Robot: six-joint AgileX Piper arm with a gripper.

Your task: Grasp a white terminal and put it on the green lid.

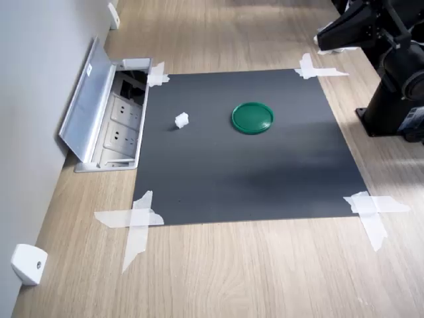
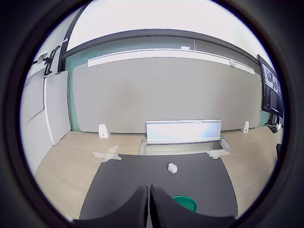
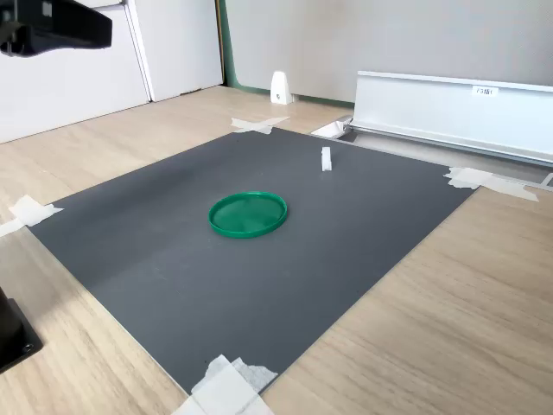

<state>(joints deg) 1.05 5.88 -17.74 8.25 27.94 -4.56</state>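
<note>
The white terminal (image 1: 181,120) stands upright on the black mat (image 1: 252,179), long axis vertical in the second exterior view, at nine o'clock of the green lid (image 1: 252,118) in the first exterior view, apart. The gripper (image 2: 149,202), fingers pressed together and empty, hangs well clear.

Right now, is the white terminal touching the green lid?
Apart. In the first exterior view the white terminal sits on the black mat, with bare mat plainly between it and the green lid.

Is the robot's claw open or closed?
Closed. In the wrist view the claw's two fingers press together with nothing between them.
</note>
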